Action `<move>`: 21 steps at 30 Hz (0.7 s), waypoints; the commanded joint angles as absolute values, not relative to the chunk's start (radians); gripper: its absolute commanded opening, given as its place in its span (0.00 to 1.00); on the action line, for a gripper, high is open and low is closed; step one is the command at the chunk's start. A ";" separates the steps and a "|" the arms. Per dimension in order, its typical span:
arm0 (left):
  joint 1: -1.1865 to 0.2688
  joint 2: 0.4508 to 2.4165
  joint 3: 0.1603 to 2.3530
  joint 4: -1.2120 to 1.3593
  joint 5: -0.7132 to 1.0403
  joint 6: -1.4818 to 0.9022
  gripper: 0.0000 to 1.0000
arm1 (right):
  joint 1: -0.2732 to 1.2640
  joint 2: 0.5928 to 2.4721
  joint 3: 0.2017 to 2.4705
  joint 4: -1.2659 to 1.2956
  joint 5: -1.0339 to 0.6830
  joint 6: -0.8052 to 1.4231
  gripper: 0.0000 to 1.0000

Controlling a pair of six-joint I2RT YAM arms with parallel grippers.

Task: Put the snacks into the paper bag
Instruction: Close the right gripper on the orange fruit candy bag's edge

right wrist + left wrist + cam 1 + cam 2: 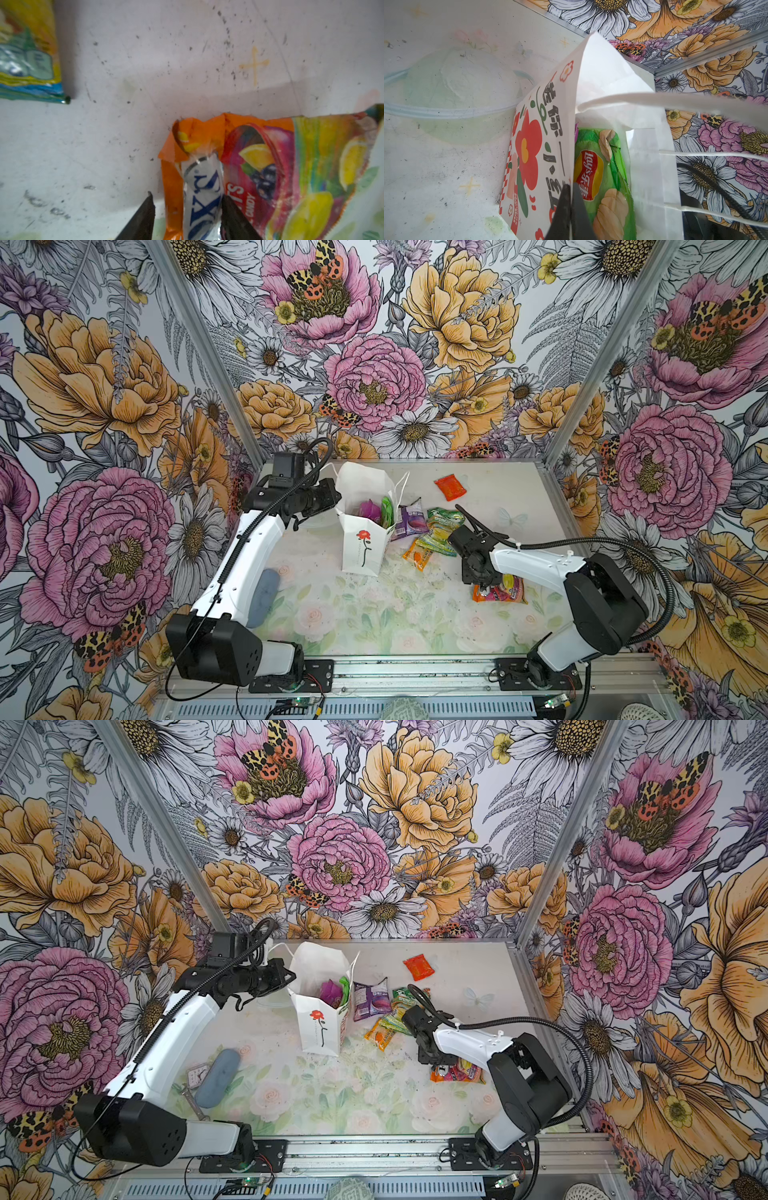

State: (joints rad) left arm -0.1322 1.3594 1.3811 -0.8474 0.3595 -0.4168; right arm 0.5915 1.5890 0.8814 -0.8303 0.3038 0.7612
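Around the bag: a clear round dish [456, 93] lies on the table [374, 626] just beside the paper bag [359, 549], on the left arm's side.
Near front left: a grey-blue oblong pad [218, 1077], a small clock [196, 1074] and a metal tool [192, 1100] lie well apart from the snacks.
In the way: the small purple packet [411, 519], green-yellow packet [442, 531] and small orange packet [417, 558] lie between the bag and the right gripper; the right arm's black cable crosses above the green-yellow one.
Far back: the red packet [451, 486] lies alone.
Paper bag: white, upright, mouth open, with a red rose on its front and white cord handles [695, 101].
Inside the bag: the green chip bag [604, 176] stands on edge, with a purple pouch [369, 510] beside it.
Left gripper [570, 188]: pinched tight on the bag's side wall at the rim.
Right gripper [187, 195]: partly apart, astride the crumpled end of the orange-red fruit packet [291, 166]; I cannot tell whether it pinches.
Fruit packet: glossy, creased, on the table near the right arm.
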 commanded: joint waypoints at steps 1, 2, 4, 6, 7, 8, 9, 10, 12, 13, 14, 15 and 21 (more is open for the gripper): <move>-0.120 1.345 1.384 -0.775 0.350 -0.411 0.00 | 0.616 1.639 0.910 -0.830 0.345 0.771 0.51; -0.118 1.345 1.384 -0.774 0.352 -0.411 0.00 | 0.618 1.648 0.908 -0.825 0.347 0.771 0.50; -0.118 1.344 1.384 -0.774 0.352 -0.413 0.00 | 0.619 1.670 0.907 -0.822 0.356 0.775 0.47; -0.118 1.344 1.385 -0.775 0.353 -0.412 0.00 | 0.619 1.685 0.901 -0.821 0.365 0.777 0.42; -0.119 1.344 1.385 -0.775 0.355 -0.411 0.00 | 0.620 1.687 0.899 -0.817 0.361 0.777 0.39; -0.119 1.342 1.385 -0.774 0.356 -0.411 0.00 | 0.620 1.683 0.897 -0.810 0.351 0.775 0.35; -0.119 1.342 1.385 -0.774 0.356 -0.411 0.00 | 0.624 1.671 0.892 -0.795 0.333 0.769 0.28; -0.120 1.342 1.384 -0.775 0.358 -0.412 0.00 | 0.628 1.656 0.886 -0.783 0.322 0.768 0.21; -0.119 1.341 1.385 -0.775 0.359 -0.412 0.00 | 0.631 1.628 0.882 -0.767 0.309 0.770 0.12; -0.119 1.340 1.385 -0.774 0.358 -0.412 0.00 | 0.632 1.616 0.881 -0.762 0.307 0.770 0.08; -0.119 1.339 1.385 -0.774 0.357 -0.412 0.00 | 0.632 1.604 0.882 -0.761 0.307 0.773 0.05; -0.121 1.339 1.385 -0.774 0.356 -0.411 0.00 | 0.632 1.589 0.882 -0.759 0.307 0.776 0.03; -0.122 1.341 1.387 -0.774 0.360 -0.408 0.00 | 0.632 1.494 0.884 -0.749 0.306 0.781 0.00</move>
